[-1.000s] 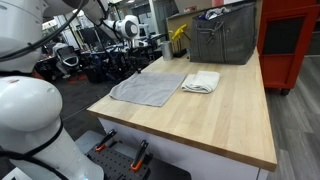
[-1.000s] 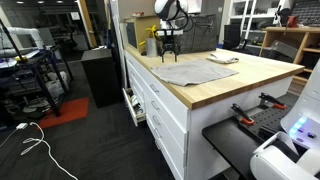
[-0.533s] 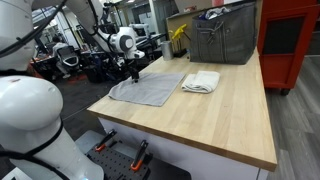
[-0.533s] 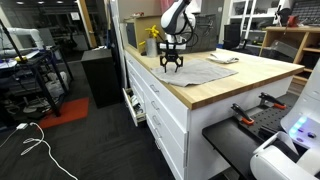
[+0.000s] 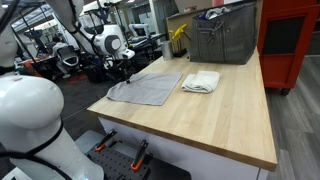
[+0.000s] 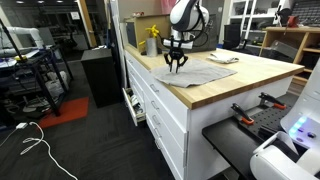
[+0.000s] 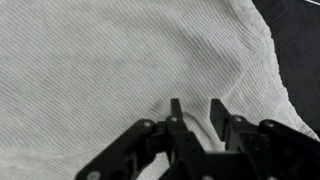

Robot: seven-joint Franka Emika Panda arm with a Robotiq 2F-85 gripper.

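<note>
A grey cloth lies flat on the wooden worktop, near its edge. My gripper points straight down onto the cloth's corner closest to that edge. In the wrist view the ribbed grey cloth fills the frame, and the gripper has its two fingers pressed into it. No fold of cloth is pinched between the narrowed jaws. A folded white towel lies beside the cloth, untouched.
A grey metal bin and a yellow object stand at the back of the worktop. A red cabinet is behind. The worktop's edge drops to white drawers and dark floor close to the gripper.
The arm came down from above the worktop's back onto the cloth's corner. The jaws have narrowed from wide open.
</note>
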